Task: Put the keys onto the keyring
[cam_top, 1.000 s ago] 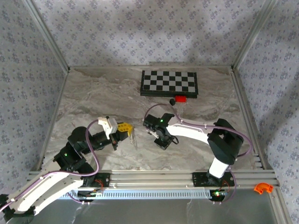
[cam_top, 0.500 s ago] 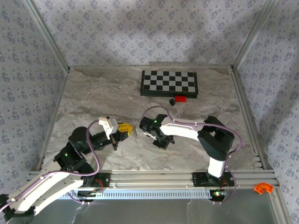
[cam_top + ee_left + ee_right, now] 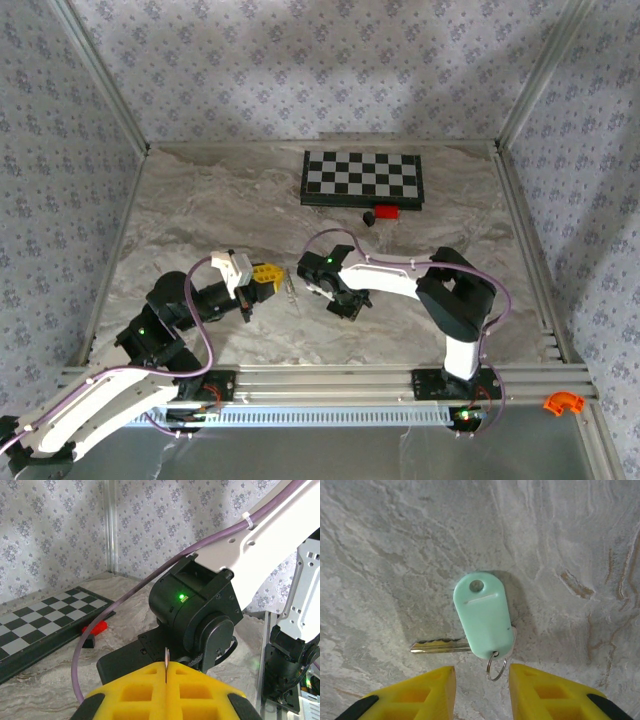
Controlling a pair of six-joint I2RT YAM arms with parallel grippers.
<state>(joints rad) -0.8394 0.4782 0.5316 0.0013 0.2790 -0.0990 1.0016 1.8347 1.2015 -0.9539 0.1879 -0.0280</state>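
Right wrist: R hand point(image 3: 481, 674) spread over mint key point(image 3: 482, 615) on table; L hand point(image 3: 166, 669) clamps keyring point(image 3: 166, 656).

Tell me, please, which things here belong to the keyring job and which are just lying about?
Job: key with mint-green tag; keyring pinched in left gripper; right gripper open over the key.
Lying about: checkerboard; red block; black block.

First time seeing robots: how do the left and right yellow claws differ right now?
The left gripper is shut, pinching a thin metal piece; the right gripper is open, holding nothing. The left points sideways; the right points down over the mint-green key. Both have yellow fingers.
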